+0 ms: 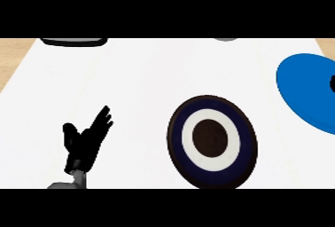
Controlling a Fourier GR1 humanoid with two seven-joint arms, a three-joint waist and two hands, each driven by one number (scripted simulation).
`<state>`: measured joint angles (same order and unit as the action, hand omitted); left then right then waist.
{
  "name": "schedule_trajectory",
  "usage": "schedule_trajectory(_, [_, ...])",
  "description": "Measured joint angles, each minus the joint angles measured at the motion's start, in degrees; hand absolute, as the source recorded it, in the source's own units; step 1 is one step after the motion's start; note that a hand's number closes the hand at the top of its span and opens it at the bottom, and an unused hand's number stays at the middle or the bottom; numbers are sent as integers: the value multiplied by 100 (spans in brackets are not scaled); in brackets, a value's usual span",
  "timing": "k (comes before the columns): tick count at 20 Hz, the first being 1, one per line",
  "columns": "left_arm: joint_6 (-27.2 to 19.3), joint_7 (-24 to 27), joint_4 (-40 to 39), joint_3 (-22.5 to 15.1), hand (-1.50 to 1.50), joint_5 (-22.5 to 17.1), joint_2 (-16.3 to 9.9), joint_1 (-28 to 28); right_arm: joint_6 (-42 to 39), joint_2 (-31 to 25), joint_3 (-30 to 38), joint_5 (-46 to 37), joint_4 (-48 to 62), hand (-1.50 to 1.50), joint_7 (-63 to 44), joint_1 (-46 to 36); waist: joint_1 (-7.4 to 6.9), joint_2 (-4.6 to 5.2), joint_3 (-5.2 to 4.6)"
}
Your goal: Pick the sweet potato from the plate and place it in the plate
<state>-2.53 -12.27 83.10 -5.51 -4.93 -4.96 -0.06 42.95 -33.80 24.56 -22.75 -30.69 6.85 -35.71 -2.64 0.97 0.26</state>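
No sweet potato shows anywhere in the head view. A dark blue plate [212, 141] with a white ring and dark centre lies on the white table [131, 88]; a bright blue plate [306, 91] sits at the right edge. The left robot hand [85, 137] rests at lower left, fingers straight and spread, holding nothing.

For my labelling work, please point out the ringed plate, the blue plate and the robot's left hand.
ringed plate [188, 133]: head view, on its white ring.
blue plate [302, 84]: head view, on its blue face near the right edge.
left hand [83, 138]: head view, on the palm.
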Motion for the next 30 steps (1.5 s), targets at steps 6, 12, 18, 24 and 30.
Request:
schedule_trajectory(6, [51, -3, -22, -61, 0, 3, 44, -82, -937, -316, -37, -55, 1065, -150, 79, -215, -104, 53, 17])
schedule_trajectory(12, [53, 12, -73, -35, 0, 1, 50, -123, -1431, -296, 419, 438, 1284, -150, 986, -369, -99, 65, 36])
schedule_trajectory(18, [21, 17, -87, 4, 0, 18, 41, -100, -1694, -344, 1176, 1195, 1289, -150, 1935, -396, -26, 35, 31])
schedule_trajectory(24, [68, -82, -53, 70, 0, -32, -17, -72, -2488, -612, 1719, 1776, 1557, -150, 2440, -180, 47, -2, 17])
schedule_trajectory(30, [86, -7, -65, 183, 0, -64, -59, 7, -3838, -863, 1801, 2013, 1736, -150, 2855, 369, 138, -45, 6])
